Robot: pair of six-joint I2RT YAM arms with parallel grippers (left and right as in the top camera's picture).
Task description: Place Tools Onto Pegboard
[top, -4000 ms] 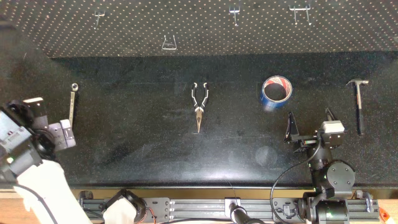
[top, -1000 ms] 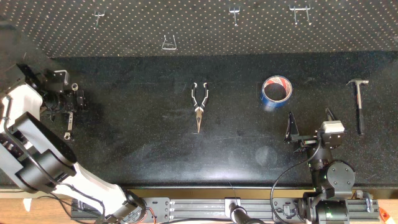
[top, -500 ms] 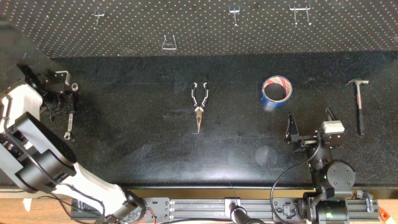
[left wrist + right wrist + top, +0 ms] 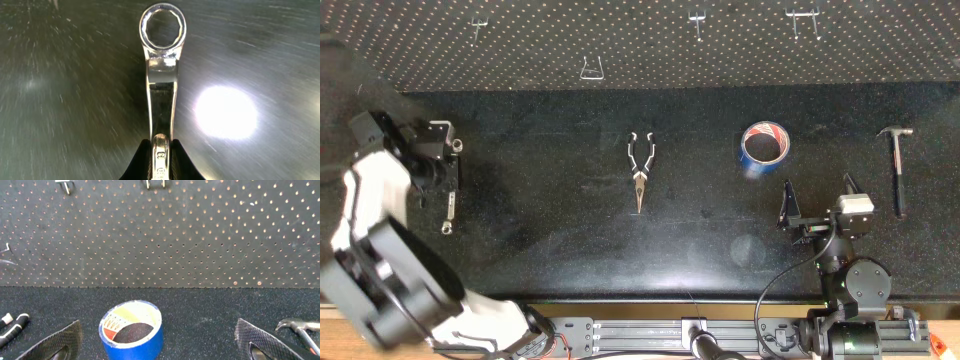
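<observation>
Left wrist view is showing the left end effector (image 4: 161, 164) closing narrowly on the wrench (image 4: 161, 75), pinching the flat shaft near its middle while the ring end is sticking out free beyond the grip. Seen from overhead, that arm is holding the tool over the far left part of the tabletop (image 4: 550, 230), a little to the near side of the pegboard (image 4: 640, 40); I cannot tell whether it is hanging clear of the surface. The pliers (image 4: 640, 170) are lying mid-tabletop, the tape roll (image 4: 764, 147) is sitting to their right, and the hammer (image 4: 896, 170) is lying at the far right. The right end effector (image 4: 818, 195) is sitting near the right side, just to the near side of the tape, spread wide and carrying nothing. I am judging the wrench to be stiff, fairly light polished steel, so it is probably feeling slick; pinching the flat faces of the shaft is looking like the right hold, though even with the grip near the middle it may be wanting to pivot. Leaving the ring free is looking sensible, since that is the part likely to be going over a hook (image 4: 478, 25).
</observation>
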